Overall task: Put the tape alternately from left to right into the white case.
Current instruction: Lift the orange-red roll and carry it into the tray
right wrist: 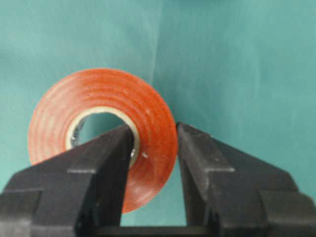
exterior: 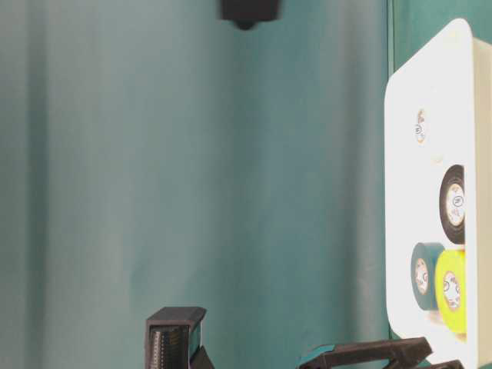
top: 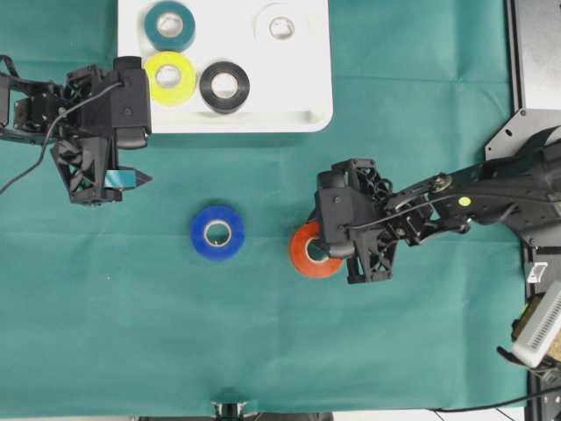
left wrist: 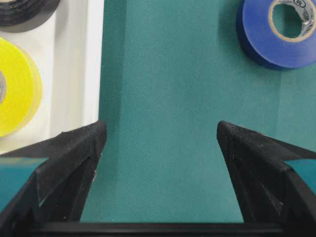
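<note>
1. R gripper (right wrist: 153, 143): clamped on the wall of the red-orange ring-shaped roll of electrical tape (right wrist: 106, 94), one finger through the pale core, the other on the outer face. In the overhead view the roll (top: 308, 254) sits at mid-cloth, partly under the gripper.
2. L gripper (left wrist: 160, 136): jaws spread wide, nothing between them, above the green cloth (left wrist: 163, 74) just beside the case's rim.
3. Large shallow white plastic case w/ rounded corners (top: 298, 96): at top of overhead view. Inside: teal roll (top: 170, 24), yellow roll (top: 170, 77), black roll (top: 224, 86), white roll (top: 280, 26).
4. Blue roll of tape (top: 217, 232): flat on the cloth, outside the case, left of the red-orange roll, apart from it.
</note>
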Controlling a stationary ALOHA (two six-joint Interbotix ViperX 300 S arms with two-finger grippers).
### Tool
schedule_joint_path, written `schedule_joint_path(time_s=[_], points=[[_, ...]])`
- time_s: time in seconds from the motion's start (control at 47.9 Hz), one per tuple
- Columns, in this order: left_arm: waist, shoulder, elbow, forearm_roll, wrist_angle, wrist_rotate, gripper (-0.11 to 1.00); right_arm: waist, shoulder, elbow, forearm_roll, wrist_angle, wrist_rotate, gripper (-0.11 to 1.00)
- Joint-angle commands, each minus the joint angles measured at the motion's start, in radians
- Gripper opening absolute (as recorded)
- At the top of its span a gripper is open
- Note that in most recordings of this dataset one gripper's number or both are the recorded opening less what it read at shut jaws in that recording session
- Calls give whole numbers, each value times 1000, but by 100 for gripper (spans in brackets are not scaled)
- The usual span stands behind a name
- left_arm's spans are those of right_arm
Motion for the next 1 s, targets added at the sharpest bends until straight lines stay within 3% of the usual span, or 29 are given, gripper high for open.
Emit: schedule_joint_path(time_s=[0.0, 0.418, 0.982], points=[[-2, -12, -6, -2, -6, 2, 99, -2, -57, -37, -2, 12, 2, 1], [-2, -12, -6, -2, -6, 2, 99, -35, -92, -66, -2, 109, 3, 1], [-9, -12, 0, -2, -6, 0, 99, -262, -92, -74, -5, 109, -8, 1]])
